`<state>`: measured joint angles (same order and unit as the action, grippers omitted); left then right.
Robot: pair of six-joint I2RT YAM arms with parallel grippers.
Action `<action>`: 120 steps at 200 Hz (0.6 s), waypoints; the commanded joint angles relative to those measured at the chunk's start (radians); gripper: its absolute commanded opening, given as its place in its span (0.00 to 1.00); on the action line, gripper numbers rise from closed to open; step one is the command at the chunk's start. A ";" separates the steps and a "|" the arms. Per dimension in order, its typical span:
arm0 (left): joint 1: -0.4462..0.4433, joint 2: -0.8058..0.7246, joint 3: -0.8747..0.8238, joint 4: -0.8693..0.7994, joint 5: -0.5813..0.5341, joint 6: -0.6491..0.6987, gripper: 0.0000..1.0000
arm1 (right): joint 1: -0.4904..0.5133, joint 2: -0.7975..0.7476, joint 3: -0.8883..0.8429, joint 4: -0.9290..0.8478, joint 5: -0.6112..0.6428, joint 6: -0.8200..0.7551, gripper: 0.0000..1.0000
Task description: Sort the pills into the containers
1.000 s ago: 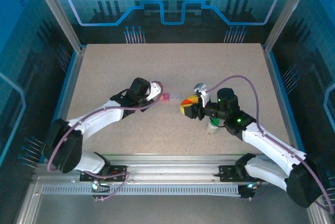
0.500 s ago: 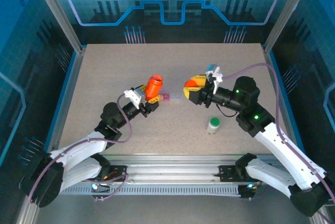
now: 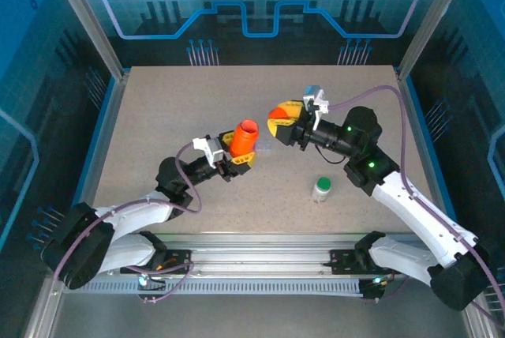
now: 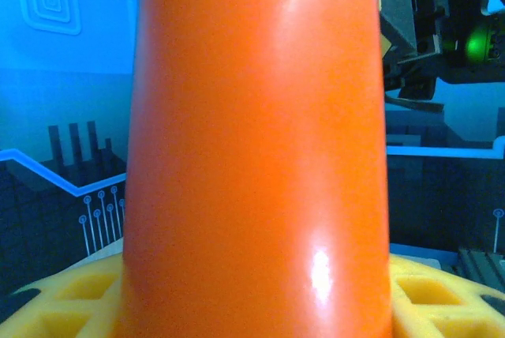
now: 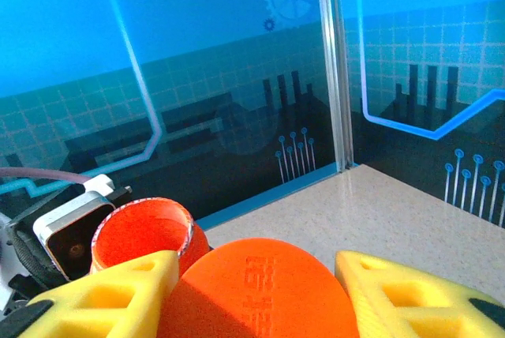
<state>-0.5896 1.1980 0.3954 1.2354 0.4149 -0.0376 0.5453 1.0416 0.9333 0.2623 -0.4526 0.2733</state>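
Now: two bottles, one cap, one pill box, two grippers. The left gripper (image 3: 238, 155) was partly closed around the base of the uncapped orange bottle (image 3: 245, 137), mouth tilted upward. The right gripper (image 3: 284, 120) was partly closed on the orange cap (image 5: 260, 291). A small green-capped bottle (image 3: 321, 189) stood on the table (image 3: 173, 109), well apart. The pill box (image 3: 264, 149) lay just beside the orange bottle, mostly hidden. Since half a second before, the orange bottle had shifted right, covering the pink compartment; the green-capped bottle had stayed put.
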 commanded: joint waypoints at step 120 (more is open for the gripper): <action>-0.054 0.053 0.122 -0.115 0.097 -0.027 0.06 | 0.018 0.075 0.051 -0.110 -0.312 -0.132 0.23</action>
<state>-0.6380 1.2648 0.4702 1.0801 0.4854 -0.0536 0.5495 1.1324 0.9516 0.3569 -0.6945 0.2581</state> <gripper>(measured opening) 0.533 0.485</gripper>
